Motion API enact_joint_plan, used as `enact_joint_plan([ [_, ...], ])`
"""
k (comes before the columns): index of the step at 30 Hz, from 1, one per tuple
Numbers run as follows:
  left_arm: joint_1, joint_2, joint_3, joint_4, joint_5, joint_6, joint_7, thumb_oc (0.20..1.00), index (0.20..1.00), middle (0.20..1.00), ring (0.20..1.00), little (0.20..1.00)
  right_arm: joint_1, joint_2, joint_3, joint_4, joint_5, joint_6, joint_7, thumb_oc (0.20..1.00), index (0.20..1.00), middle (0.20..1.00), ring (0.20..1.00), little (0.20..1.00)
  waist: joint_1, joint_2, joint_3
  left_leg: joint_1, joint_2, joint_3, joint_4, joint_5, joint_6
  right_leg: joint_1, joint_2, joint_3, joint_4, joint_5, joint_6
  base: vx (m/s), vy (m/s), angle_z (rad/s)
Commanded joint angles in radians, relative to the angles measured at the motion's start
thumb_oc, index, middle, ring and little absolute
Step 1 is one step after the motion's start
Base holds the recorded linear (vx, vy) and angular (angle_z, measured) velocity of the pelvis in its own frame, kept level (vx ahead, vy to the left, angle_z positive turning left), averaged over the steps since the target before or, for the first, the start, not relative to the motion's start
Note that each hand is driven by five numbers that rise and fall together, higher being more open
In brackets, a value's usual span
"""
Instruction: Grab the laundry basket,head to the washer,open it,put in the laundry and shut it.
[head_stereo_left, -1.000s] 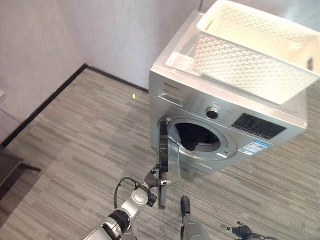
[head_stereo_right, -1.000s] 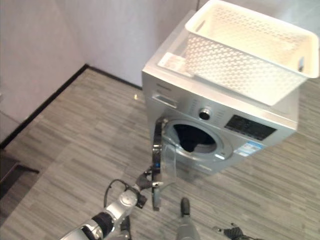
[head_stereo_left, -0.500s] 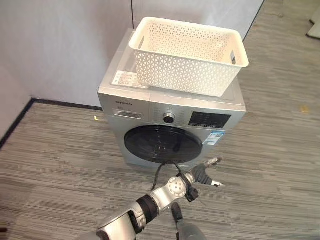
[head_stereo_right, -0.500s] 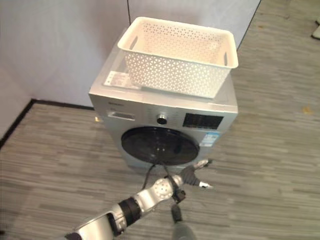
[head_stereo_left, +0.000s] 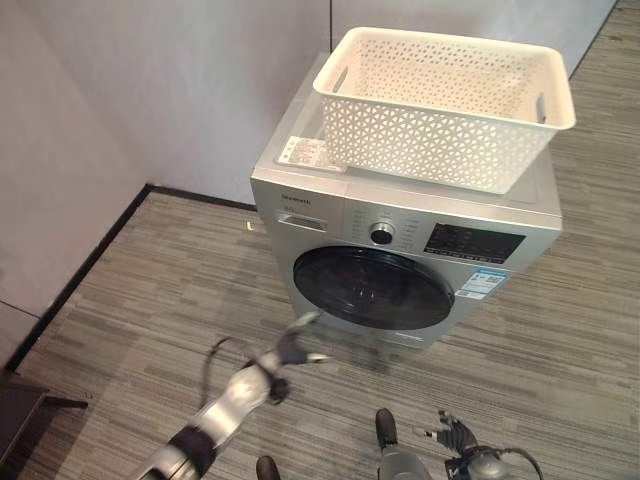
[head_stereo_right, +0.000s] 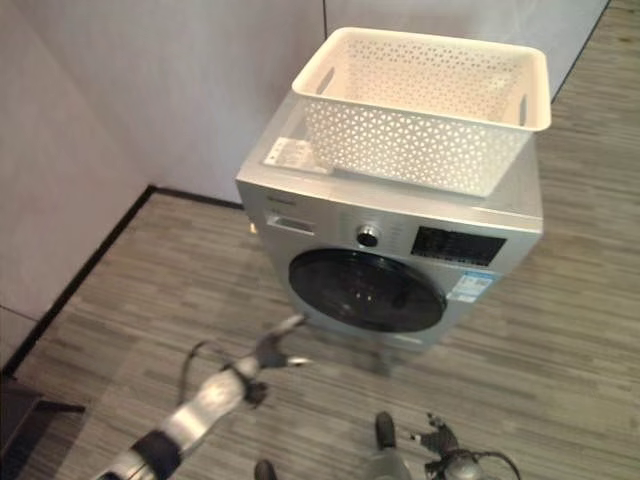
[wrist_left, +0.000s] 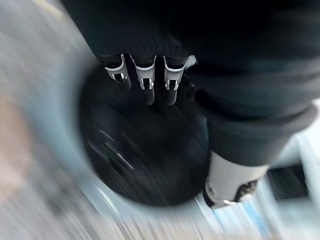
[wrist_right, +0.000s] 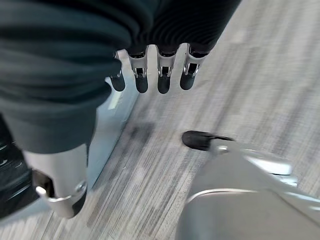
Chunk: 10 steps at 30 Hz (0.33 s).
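The silver washer (head_stereo_left: 400, 215) stands against the wall with its round dark door (head_stereo_left: 375, 288) shut. On its top sits the white lattice laundry basket (head_stereo_left: 445, 105), which looks empty. My left hand (head_stereo_left: 290, 345) hovers low over the floor, in front of the washer's left corner and apart from the door. The left wrist view has its fingers (wrist_left: 147, 82) straight, holding nothing, with the dark door (wrist_left: 135, 155) beyond them. My right hand (head_stereo_left: 455, 435) hangs low at the lower right. In its wrist view the fingers (wrist_right: 160, 75) are relaxed over the floor and hold nothing.
A white paper sheet (head_stereo_left: 305, 152) lies on the washer's top beside the basket. Grey walls with a black skirting (head_stereo_left: 90, 265) bound the floor on the left and behind. A dark piece of furniture (head_stereo_left: 20, 420) sits at the lower left corner.
The washer door, open one second ago with my left hand on it, is shut now. My left hand has drawn back from it to the left. The camera has also turned.
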Motion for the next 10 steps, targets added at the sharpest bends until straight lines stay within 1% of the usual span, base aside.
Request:
enact_joint_plan([
  [1,0.025,-0.005,0.078,0.066,-0.118,-0.04,-0.015,1.0,1.0,1.0,1.0,1.0,-0.001,-0.003,-0.036,0.051,-0.005,-0.013,0.012,1.0,1.0,1.0,1.0,1.0,0.011,-0.018,-0.003,-0.032,-0.024,-0.068,0.012,-0.011,0.022,0.073,-0.022,-0.028,0.01,-0.126,0.031,0.0,-0.009,0.13],
  [2,0.063,-0.011,0.135,0.107,-0.14,-0.028,-0.014,1.0,1.0,1.0,1.0,1.0,0.009,0.003,-0.051,0.081,-0.004,-0.008,0.015,1.0,1.0,1.0,1.0,1.0,0.021,-0.019,-0.007,-0.029,-0.025,-0.071,0.012,-0.011,0.022,0.079,-0.023,-0.033,0.01,-0.127,0.03,0.01,-0.005,0.18],
  [4,0.088,-0.044,0.202,0.217,-0.138,-0.021,0.011,1.0,1.0,1.0,1.0,1.0,0.015,0.017,-0.077,0.159,0.001,-0.001,0.014,1.0,1.0,1.0,1.0,1.0,0.035,-0.021,-0.01,-0.019,-0.027,-0.078,0.012,-0.013,0.024,0.093,-0.022,-0.039,0.01,-0.131,0.029,0.01,0.002,0.17],
  [7,0.095,-0.094,0.269,0.411,-0.102,0.001,0.05,1.0,1.0,1.0,1.0,1.0,0.018,0.032,-0.11,0.264,-0.004,0.015,0.005,1.0,1.0,1.0,1.0,1.0,0.049,-0.024,-0.021,-0.013,-0.029,-0.084,0.012,-0.014,0.027,0.104,-0.024,-0.047,0.01,-0.132,0.027,0.01,0.011,0.09],
  [8,0.088,-0.119,0.299,0.516,-0.107,0.02,0.054,1.0,1.0,1.0,1.0,1.0,0.018,0.039,-0.118,0.296,-0.008,0.021,0.003,1.0,1.0,1.0,1.0,1.0,0.051,-0.026,-0.024,-0.006,-0.029,-0.084,0.012,-0.015,0.028,0.11,-0.024,-0.049,0.01,-0.133,0.027,0.0,0.0,0.0],
  [10,0.087,-0.141,0.328,0.63,-0.085,0.047,0.064,1.0,1.0,1.0,1.0,1.0,0.021,0.047,-0.113,0.326,-0.031,0.033,0.008,1.0,1.0,1.0,1.0,1.0,0.053,-0.028,-0.034,0.006,-0.033,-0.083,0.012,-0.022,0.029,0.12,-0.027,-0.048,0.01,-0.134,0.026,0.02,0.019,-0.02],
])
